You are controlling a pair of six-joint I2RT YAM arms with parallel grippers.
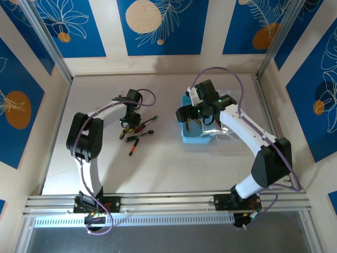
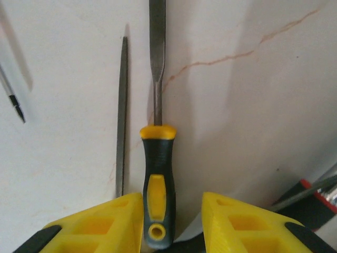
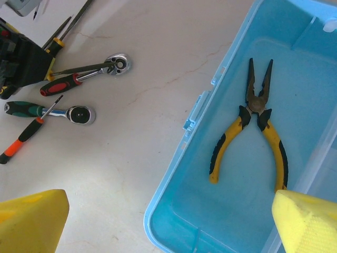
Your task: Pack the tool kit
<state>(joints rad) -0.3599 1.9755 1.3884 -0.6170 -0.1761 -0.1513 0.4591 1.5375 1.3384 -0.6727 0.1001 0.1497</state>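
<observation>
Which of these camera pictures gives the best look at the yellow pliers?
The right wrist view: the pliers lie whole and close up inside the blue case. In the top view they are just a tiny yellow glimpse in the case under the right arm.

Pale, marble-look table [image 1: 158, 168] with faint reddish veins. Sitting right on it: light-blue case [image 1: 197, 139] on the right, loose tools to its left: red-handled ratchet [image 3: 87, 75], green-handled ratchet [image 3: 50, 111], small orange screwdriver [image 3: 31, 128], yellow-black file [image 2: 158, 179], and a thinner blade [image 2: 122, 105], probably another file.

Top camera looks down on the whole table [image 1: 158, 168]; wrist cameras hover close (right wrist shares the case [image 1: 196, 139])
</observation>
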